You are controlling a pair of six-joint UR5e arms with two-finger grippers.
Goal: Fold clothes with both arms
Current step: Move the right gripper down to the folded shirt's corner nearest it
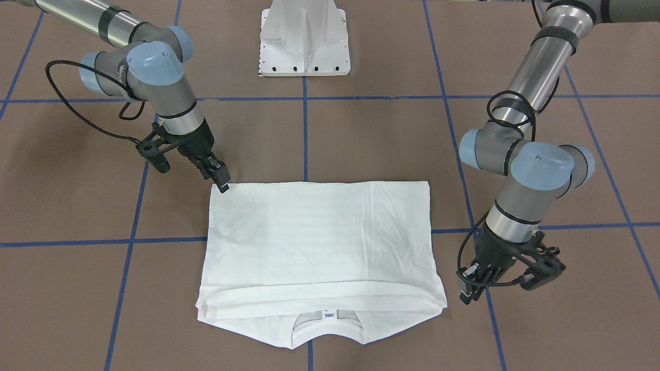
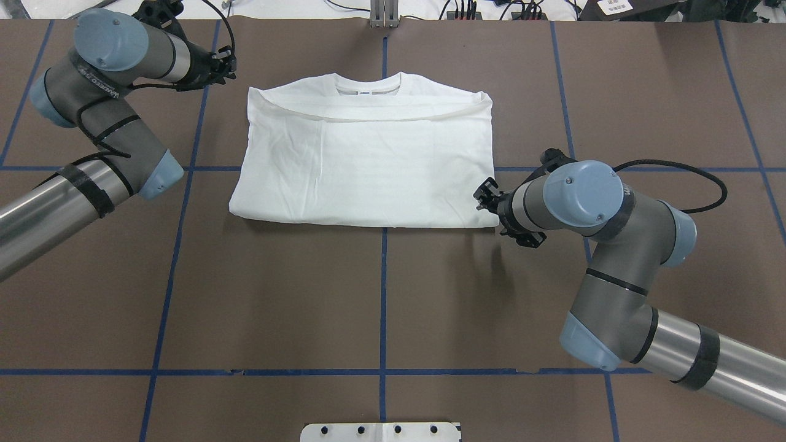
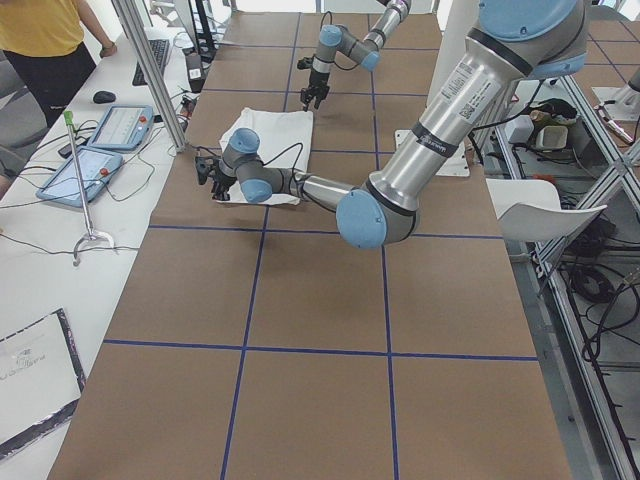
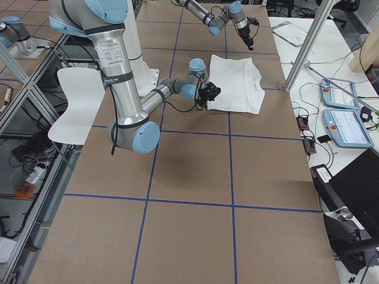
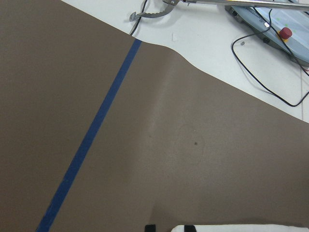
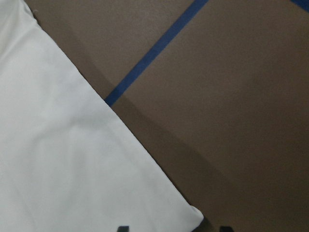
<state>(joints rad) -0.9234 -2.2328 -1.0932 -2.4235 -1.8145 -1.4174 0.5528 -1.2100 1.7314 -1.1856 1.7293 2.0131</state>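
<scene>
Right gripper [image 1: 222,184]: my fingers are spread wide, tips [image 6: 123,228] straddling the corner of the folded white T-shirt [image 1: 319,242] nearest my base, nothing pinched. Left gripper [image 1: 466,293]: fingers parted less, tips [image 5: 150,227] just clear of the T-shirt's edge near the collar end. T-shirt lies flat on the table [image 1: 386,144].
</scene>
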